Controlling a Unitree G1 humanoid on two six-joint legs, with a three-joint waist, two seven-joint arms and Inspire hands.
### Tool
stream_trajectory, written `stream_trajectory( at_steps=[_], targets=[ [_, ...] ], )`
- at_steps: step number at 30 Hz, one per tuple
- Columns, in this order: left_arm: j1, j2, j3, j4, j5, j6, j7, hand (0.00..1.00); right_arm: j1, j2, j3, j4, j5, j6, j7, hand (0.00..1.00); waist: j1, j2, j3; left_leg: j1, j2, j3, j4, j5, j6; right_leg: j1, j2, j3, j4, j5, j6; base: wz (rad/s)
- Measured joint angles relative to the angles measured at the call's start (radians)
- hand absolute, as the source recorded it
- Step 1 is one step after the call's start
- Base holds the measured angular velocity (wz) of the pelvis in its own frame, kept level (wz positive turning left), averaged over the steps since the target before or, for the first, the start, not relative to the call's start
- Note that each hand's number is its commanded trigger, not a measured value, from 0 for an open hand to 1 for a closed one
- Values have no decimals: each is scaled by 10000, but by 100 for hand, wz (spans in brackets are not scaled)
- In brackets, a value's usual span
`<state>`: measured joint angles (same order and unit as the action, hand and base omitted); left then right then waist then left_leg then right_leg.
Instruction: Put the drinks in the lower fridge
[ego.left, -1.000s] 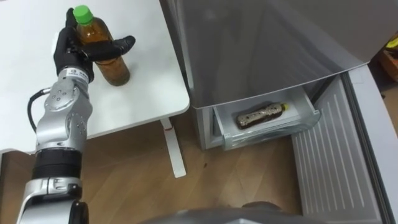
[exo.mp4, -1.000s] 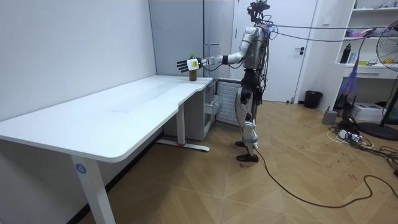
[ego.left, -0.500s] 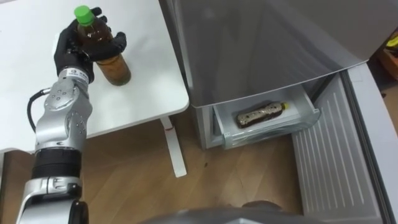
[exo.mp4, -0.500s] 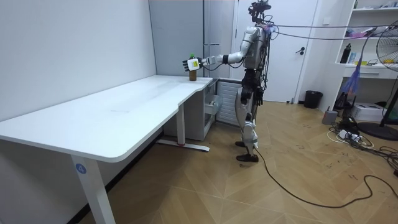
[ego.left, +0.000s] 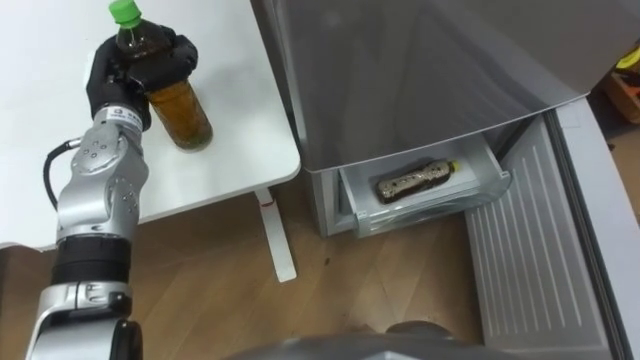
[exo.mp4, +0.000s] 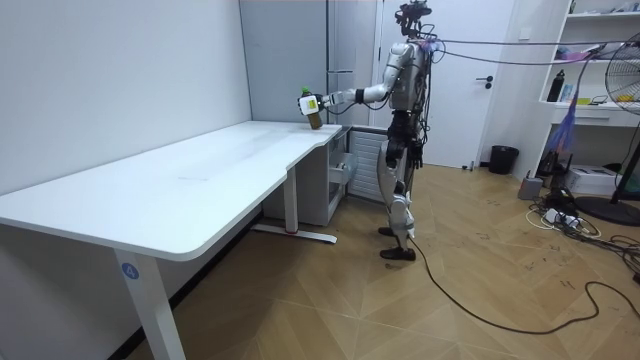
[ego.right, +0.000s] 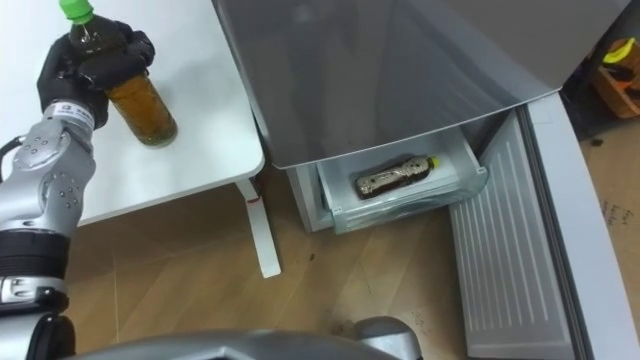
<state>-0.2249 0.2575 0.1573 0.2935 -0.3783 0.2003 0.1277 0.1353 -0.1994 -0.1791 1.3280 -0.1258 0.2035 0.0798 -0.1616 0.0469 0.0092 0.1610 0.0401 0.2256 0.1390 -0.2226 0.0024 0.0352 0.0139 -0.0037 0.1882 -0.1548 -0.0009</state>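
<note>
item 1: left hand (ego.left: 120, 70), black-gloved, at the upper left of the eye views, on a silver arm that comes up from the lower left. its fingers and thumb are curled round the upper half of a bottle, a closed hold.

item 2: tea bottle (ego.left: 183, 112), clear plastic with amber liquid and a green cap, held in the left hand. it leans, with the cap toward the upper left and the base toward the lower right. the base is over the table near its right edge; whether it touches the top cannot be told.

item 3: white table (ego.left: 230, 120), with a rounded corner and a white leg running down to the floor. it stands just beside the fridge.

item 4: wood floor (ego.left: 220, 300), under the table and in front of the fridge.

item 5: grey fridge (ego.left: 420, 70), seen from above, right of the table.

item 6: lower drawer (ego.left: 430, 212), clear-walled and pulled out from the foot of the fridge.

item 7: second bottle (ego.left: 412, 180), dark, lying on its side inside the lower drawer, cap toward the right.

item 8: fridge door (ego.left: 545, 260), swung open at the lower right, its ribbed inner face showing.

room view: the robot stands upright before the fridge, at the far end of the table. its left arm is stretched toward the room view's left and holds the tea bottle over the table's end.
</note>
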Motion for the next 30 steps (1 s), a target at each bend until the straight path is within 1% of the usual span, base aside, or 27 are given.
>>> stream_trajectory(
  at_steps=[4,7,9,10,13,19,21,22,24,26,29,30],
  targets=[
    [-10,0,-9,-4,-32,-2,-2,100,-18,7,52,-27,29,-66,-2,0,-5,-10,2,-6,1,-41,1,0,0,11,-4,-14,20,-1,-2,0],
    [-9,0,-14,-28,-23,-6,-13,100,-31,29,58,-17,24,-100,-3,0,-10,-53,19,-22,0,-98,1,0,0,12,-11,-22,8,-4,-4,4],
    [-7,-1,-32,-86,-23,-6,-11,100,-26,61,68,-11,24,-96,3,0,-5,-102,12,-44,0,-115,1,0,0,7,-12,-44,-11,-6,-4,5],
    [-6,0,-45,-130,-22,-6,-11,100,-23,73,68,-10,24,-91,20,0,-5,-131,-6,-88,-1,-128,2,0,0,8,-16,-63,-9,-6,-4,5],
    [4,0,-54,-233,-22,-4,-5,100,-11,73,68,0,29,-88,64,0,21,-171,-3,-110,-7,-135,2,0,0,3,-19,-54,-6,-5,-4,1],
    [32,-3,-80,-406,2,17,111,100,-63,74,127,-19,27,-57,62,0,62,-162,-11,-141,-3,-135,50,0,0,-11,-9,-18,-10,-4,-6,-1],
    [191,-4,-73,-866,-2,52,250,100,-129,83,139,-30,30,-62,53,0,79,-160,-11,-161,5,-134,80,0,0,-17,-6,-50,-20,1,-14,-2],
    [451,-38,-88,-1441,3,53,278,100,-172,103,160,-33,28,-67,26,0,62,-161,-12,-165,8,-135,80,0,0,-15,-11,-92,-19,2,-16,0],
    [733,-71,-217,-2220,-8,53,264,100,-289,127,219,2,25,-59,-10,0,66,-147,-22,-165,10,-180,80,0,0,-2,-18,-167,-10,2,-16,7],
    [785,-75,-377,-2650,-8,53,192,100,-345,130,338,11,27,-56,-45,0,105,-134,-30,-169,10,-208,80,0,0,13,-33,-264,-12,2,-16,7],
    [798,-114,-651,-3186,-29,61,107,100,-529,131,500,-4,26,-66,-144,0,293,-127,-35,-167,6,-224,79,0,0,22,-43,-279,-7,5,-21,0],
    [839,-140,-653,-3269,-37,61,78,100,-581,130,501,-7,26,-61,-163,0,308,-126,-35,-165,5,-223,79,0,0,30,-44,-281,-8,5,-20,0]
  ],
)
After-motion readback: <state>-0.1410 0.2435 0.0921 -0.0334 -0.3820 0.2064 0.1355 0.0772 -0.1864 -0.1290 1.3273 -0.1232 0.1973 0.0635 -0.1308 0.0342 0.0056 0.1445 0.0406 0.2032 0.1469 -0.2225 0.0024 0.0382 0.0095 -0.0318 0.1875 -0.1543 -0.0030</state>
